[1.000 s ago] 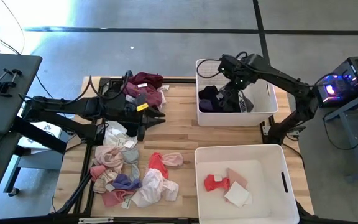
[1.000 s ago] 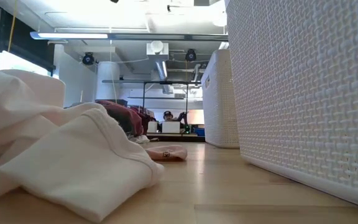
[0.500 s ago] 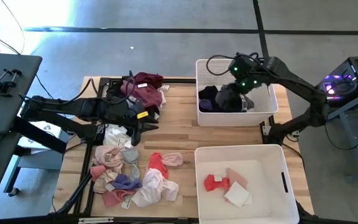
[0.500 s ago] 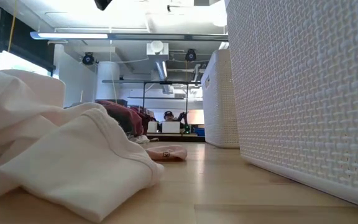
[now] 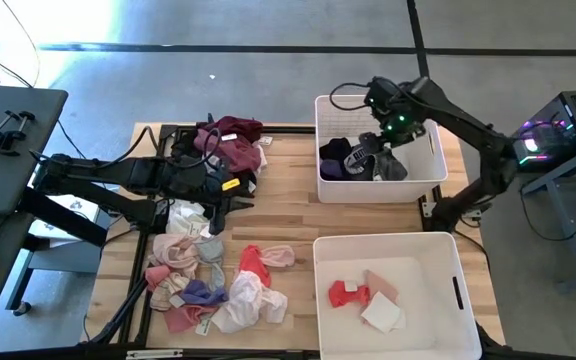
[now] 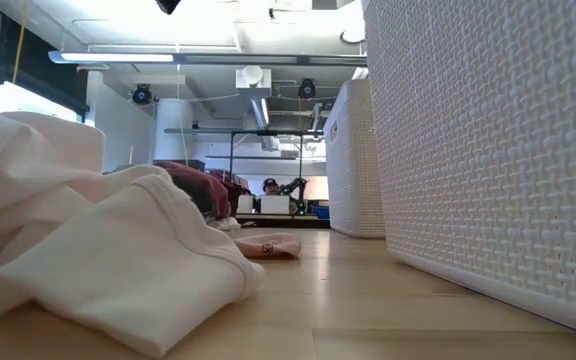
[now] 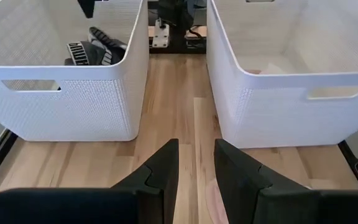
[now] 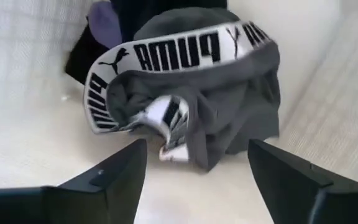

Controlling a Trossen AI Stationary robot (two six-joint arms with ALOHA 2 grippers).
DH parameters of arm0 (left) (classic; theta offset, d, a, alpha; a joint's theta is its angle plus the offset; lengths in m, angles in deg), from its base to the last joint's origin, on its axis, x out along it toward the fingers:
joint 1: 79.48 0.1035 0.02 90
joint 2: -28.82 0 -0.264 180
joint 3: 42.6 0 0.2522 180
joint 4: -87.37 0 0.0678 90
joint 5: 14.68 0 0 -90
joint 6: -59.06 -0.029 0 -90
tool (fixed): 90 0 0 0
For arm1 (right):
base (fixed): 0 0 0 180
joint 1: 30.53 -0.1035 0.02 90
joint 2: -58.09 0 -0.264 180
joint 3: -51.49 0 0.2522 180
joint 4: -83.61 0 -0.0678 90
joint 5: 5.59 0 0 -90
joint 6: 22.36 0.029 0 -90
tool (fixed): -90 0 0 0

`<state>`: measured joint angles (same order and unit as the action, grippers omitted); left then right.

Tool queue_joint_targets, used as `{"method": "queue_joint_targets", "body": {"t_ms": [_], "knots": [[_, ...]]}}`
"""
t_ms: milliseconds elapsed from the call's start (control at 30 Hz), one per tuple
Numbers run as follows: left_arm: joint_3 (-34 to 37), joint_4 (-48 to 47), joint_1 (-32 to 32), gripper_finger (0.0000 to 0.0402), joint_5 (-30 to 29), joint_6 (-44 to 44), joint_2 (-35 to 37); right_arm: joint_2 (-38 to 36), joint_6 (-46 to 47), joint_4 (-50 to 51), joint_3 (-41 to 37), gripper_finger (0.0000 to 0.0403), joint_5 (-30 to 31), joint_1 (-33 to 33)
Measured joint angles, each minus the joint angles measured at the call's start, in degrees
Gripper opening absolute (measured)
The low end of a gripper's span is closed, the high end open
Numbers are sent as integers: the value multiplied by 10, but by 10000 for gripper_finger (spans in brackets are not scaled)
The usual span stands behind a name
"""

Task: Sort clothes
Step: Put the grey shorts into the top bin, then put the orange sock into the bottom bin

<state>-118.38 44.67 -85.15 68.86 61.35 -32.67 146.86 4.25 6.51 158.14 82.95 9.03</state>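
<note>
The clothes lie in two heaps on the table's left half: a maroon heap [image 5: 233, 140] at the far side and a pink, white, red and purple heap [image 5: 208, 275] near the front. My left gripper [image 5: 234, 200] hovers between them, slightly open and empty [image 7: 196, 168]. My right gripper [image 5: 373, 148] hangs wide open above the far white bin [image 5: 320, 150]. Below it a grey garment with a white lettered waistband [image 8: 197, 106] lies crumpled on the bin's floor, beside dark garments [image 5: 338, 158].
The near white bin [image 5: 323, 290] holds a red garment [image 5: 343, 293] and a white one [image 5: 381, 312]. A strip of bare wood [image 7: 179, 106] runs between the two bins. In the low view a white garment [image 6: 98, 250] lies close by and a pink one [image 6: 268, 247] farther off.
My right gripper has opened wider above the far bin, leaving the grey garment lying in it. My left gripper has drawn back a little toward the table's left edge, above the clothes.
</note>
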Motion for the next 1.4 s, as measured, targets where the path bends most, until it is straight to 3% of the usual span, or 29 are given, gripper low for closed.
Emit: {"method": "queue_joint_targets", "body": {"t_ms": [167,400,633,733,833,967,1167,1300,1400], "knots": [[0,1,0,92,-44,50,0,53,-103,-17,0,226,-26,1],[0,6,3,92,-95,57,0,110,-180,-35,-2,104,-25,-33],[0,35,25,92,-147,85,0,83,-208,-109,-69,6,86,-64],[0,36,36,92,-160,86,0,49,-174,-153,-87,14,150,-71],[0,36,47,92,-179,86,0,9,-146,-194,-92,28,177,-71],[0,36,64,92,-210,87,0,-40,-111,-210,-93,53,158,-55],[0,35,92,92,-213,122,0,-108,-89,-231,-93,121,109,-36],[0,35,106,92,-212,120,0,-157,-10,-272,-93,153,98,-81],[0,33,115,92,-211,76,0,-183,74,-318,-93,157,161,-158]]}}
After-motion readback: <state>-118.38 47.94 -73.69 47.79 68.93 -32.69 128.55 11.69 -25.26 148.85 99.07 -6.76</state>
